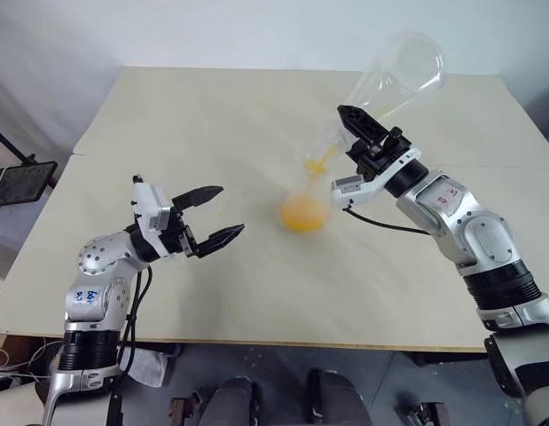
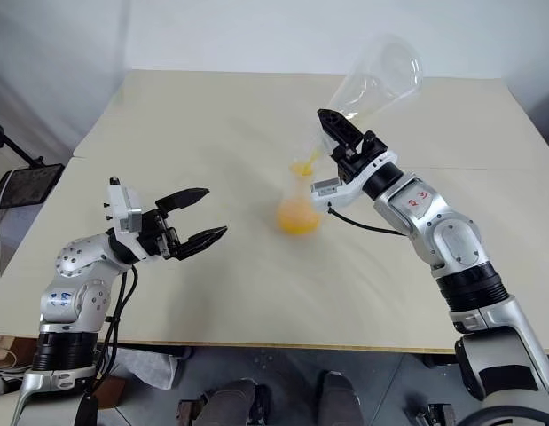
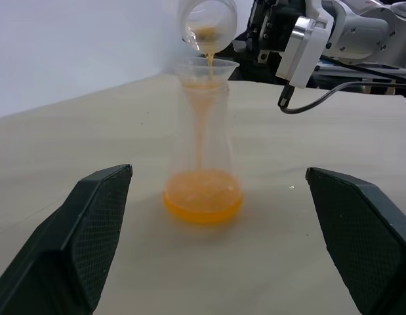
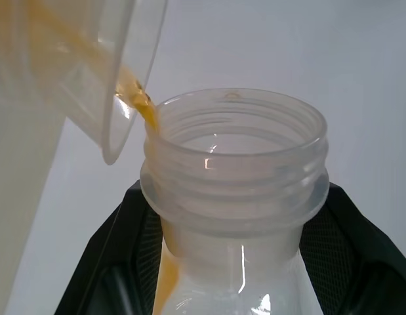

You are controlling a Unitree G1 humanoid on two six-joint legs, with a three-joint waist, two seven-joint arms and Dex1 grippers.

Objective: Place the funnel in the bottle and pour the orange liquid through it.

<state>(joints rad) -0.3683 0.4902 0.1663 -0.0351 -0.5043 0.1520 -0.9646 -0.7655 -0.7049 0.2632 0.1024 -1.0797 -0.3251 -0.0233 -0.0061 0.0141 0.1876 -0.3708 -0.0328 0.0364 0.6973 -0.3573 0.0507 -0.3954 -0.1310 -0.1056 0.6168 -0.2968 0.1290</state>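
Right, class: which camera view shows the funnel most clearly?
The left wrist view: the funnel sits in the bottle mouth, its rim outlined, orange liquid streaming through. The head views show it faintly under the tilted flask. The right wrist view shows its rim close up.

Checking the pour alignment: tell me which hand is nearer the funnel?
Right. The right hand tips the wide flask just above the funnel; the left hand waits open, well away.

A lab-like test room: a broad pale beige desk [image 1: 212, 115] against plain white walls, carrying a clear conical plastic flask [image 3: 203, 164] with orange liquid [image 3: 203, 195], with loose cables [image 1: 3, 200] beside it.
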